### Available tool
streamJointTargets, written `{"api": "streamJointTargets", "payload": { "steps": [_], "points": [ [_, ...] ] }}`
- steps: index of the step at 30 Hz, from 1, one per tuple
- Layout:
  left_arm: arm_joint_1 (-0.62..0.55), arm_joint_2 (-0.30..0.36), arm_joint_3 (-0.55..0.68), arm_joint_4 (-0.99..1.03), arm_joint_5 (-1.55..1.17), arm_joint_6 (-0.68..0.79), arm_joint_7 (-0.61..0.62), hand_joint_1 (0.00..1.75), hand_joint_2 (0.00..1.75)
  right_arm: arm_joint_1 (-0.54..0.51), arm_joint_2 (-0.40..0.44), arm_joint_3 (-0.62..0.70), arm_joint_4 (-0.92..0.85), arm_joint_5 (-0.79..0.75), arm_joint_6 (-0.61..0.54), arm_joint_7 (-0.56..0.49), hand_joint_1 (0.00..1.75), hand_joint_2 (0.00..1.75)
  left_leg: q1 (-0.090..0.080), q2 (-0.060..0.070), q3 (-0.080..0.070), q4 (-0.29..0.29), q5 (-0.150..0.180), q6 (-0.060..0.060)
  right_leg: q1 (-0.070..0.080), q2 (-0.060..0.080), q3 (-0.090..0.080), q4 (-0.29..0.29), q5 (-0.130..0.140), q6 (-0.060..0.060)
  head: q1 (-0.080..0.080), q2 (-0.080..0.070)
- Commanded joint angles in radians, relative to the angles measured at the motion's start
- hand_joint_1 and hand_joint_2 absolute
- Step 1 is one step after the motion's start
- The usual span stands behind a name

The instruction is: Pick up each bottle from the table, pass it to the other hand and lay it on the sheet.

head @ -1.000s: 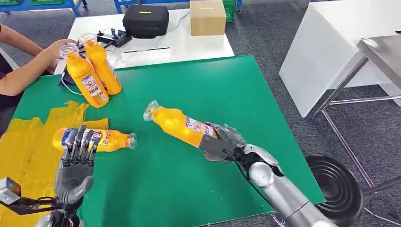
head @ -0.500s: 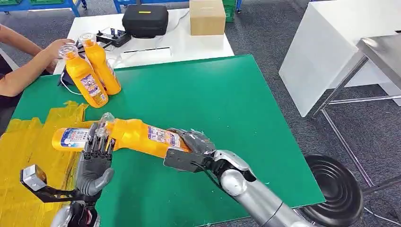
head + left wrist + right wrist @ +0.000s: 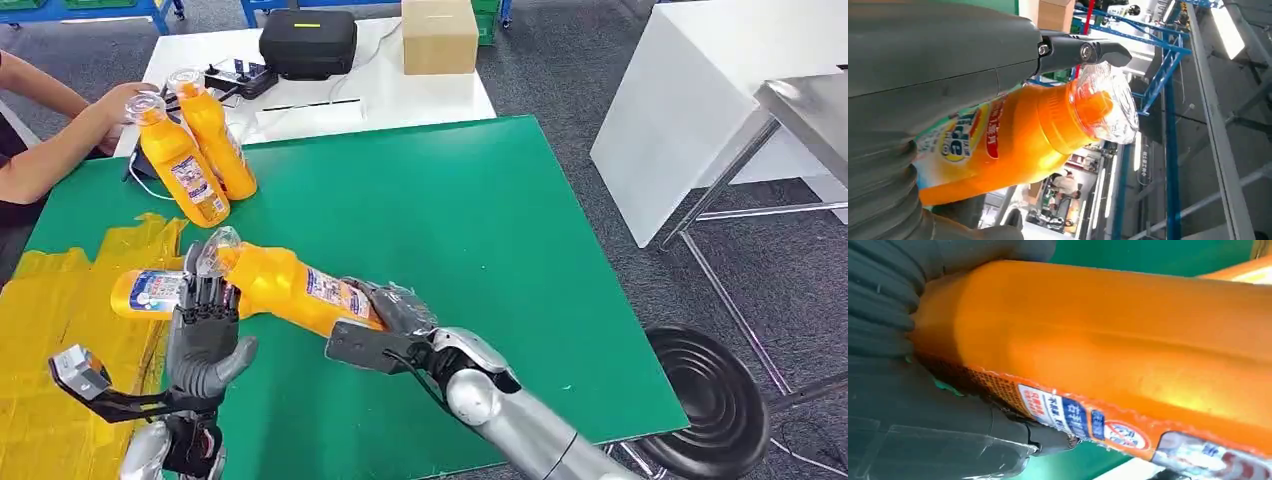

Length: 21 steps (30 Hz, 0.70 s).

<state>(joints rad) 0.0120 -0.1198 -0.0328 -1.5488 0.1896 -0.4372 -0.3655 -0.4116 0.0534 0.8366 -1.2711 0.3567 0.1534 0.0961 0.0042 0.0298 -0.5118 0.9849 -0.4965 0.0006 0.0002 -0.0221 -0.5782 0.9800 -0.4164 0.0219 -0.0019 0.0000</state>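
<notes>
Left hand (image 3: 205,335): grey palm, dark segmented fingers (image 3: 205,300); behind fingers, black bracket with small silver box (image 3: 78,368). Right hand (image 3: 385,320): dark grey, flat black plate behind fingers, thin black cable (image 3: 425,385), rounded silver forearm (image 3: 510,415). Grey ribbed cover (image 3: 883,195), screws (image 3: 1085,51) near fingertip.

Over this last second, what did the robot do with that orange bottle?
The right hand carried its bottle leftward across the green table to the left hand, whose fingers now reach its neck. The bottle on the yellow sheet, the two upright bottles and the person's hand stayed put.
</notes>
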Motion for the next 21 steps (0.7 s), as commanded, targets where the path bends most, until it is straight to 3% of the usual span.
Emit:
{"api": "streamJointTargets", "payload": {
  "steps": [1,21],
  "points": [
    [-0.022,-0.006,-0.062,0.073,-0.012,-0.015,0.026,0.0,1.75,-0.055,0.039,0.099,0.07,0.005,0.002,-0.009,1.75,1.75,0.0,-0.002,0.002,0.0,0.0,0.0,0.0,0.003,0.002,0.0,0.0,0.0,0.0,0.0],
    [-0.051,0.035,-0.105,0.203,0.043,-0.058,0.09,0.0,1.75,-0.09,0.086,0.151,0.126,0.008,-0.008,-0.017,1.75,1.75,0.0,0.0,0.002,-0.001,0.0,0.0,-0.001,0.002,0.001,0.0,0.0,0.0,0.0,0.0]
  ]
}}
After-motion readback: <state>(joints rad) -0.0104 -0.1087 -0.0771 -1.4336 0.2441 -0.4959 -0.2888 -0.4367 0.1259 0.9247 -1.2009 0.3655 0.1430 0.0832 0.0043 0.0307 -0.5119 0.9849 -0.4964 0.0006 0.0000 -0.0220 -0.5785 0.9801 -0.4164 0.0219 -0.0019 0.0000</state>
